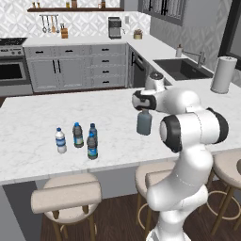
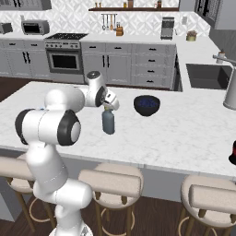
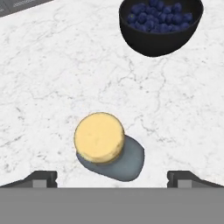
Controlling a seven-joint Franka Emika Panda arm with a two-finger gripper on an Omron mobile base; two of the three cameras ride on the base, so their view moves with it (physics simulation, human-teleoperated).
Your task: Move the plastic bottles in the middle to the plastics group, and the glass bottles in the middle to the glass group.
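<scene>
The glass bottle (image 1: pixel 144 123) (image 2: pixel 108 123), broad, grey-blue and topped by a tan stopper (image 3: pixel 99 137), stands upright on the white marble island. My gripper (image 1: pixel 143 110) (image 2: pixel 109 109) (image 3: pixel 113 179) hovers straight above it, open, its fingertips (image 3: pixel 42 179) spread wide on both sides of the stopper and apart from it. Two plastic bottles stand at the island's left: a translucent blue one (image 1: pixel 93 131) and a dark one with a blue band (image 1: pixel 92 147). Right beside them is the plastics group: a clear-white bottle (image 1: pixel 60 140) and a dark, teal-labelled one (image 1: pixel 77 135).
A black bowl of blueberries (image 2: pixel 147 105) (image 3: pixel 159 26) sits just beyond the glass bottle. A paper towel roll (image 1: pixel 223 74) and the sink (image 1: pixel 182 68) lie to the right. Round stools (image 1: pixel 67 196) line the island's near edge.
</scene>
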